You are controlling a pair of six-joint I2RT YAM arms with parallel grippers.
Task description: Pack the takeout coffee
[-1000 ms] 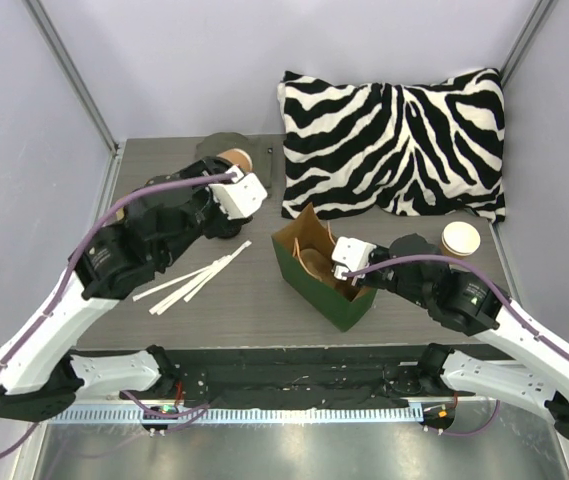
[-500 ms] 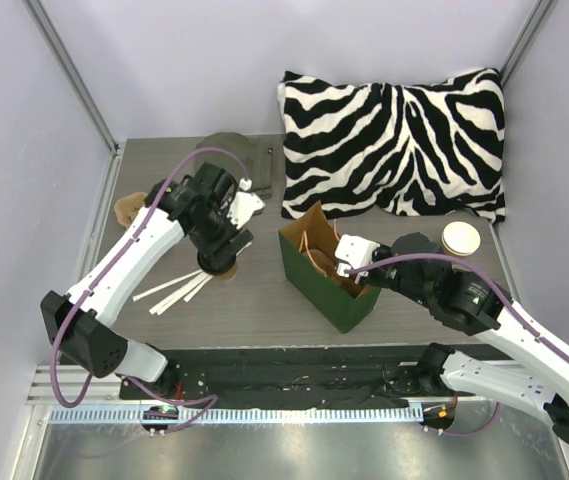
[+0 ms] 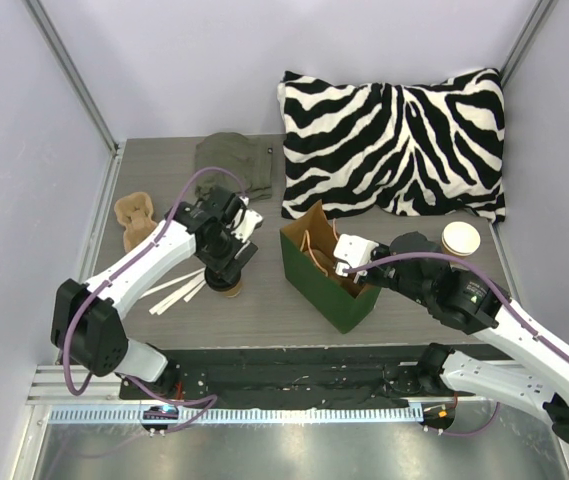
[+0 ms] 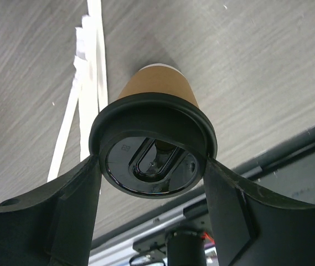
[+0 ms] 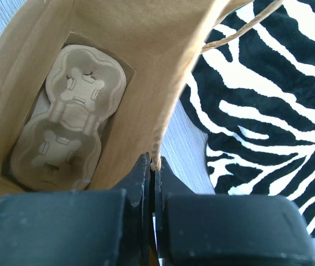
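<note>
The takeout coffee [image 4: 156, 105], a tan cup with a black lid [image 4: 151, 166], is held upright between the fingers of my left gripper [image 4: 153, 158], which is shut on the lid's rim. In the top view the cup [image 3: 229, 288] shows under the left gripper [image 3: 226, 268], left of the green bag [image 3: 326, 290], its base at or just above the table. My right gripper [image 5: 153, 163] is shut on the bag's twine handle [image 5: 158, 141] at its right rim and holds the bag open. A pulp cup tray [image 5: 68, 111] lies inside the bag.
White paper strips [image 3: 177, 288] lie just left of the cup. A second pulp tray [image 3: 135, 217] lies at far left, a dark green cloth [image 3: 236, 160] at the back, a zebra pillow [image 3: 394, 145] at back right, and a white-lidded tan cup [image 3: 461, 239] at right.
My left gripper has carried the lidded cup from beside the cloth at the back forward to the table's middle and lowered it. The right gripper and the bag have barely moved.
</note>
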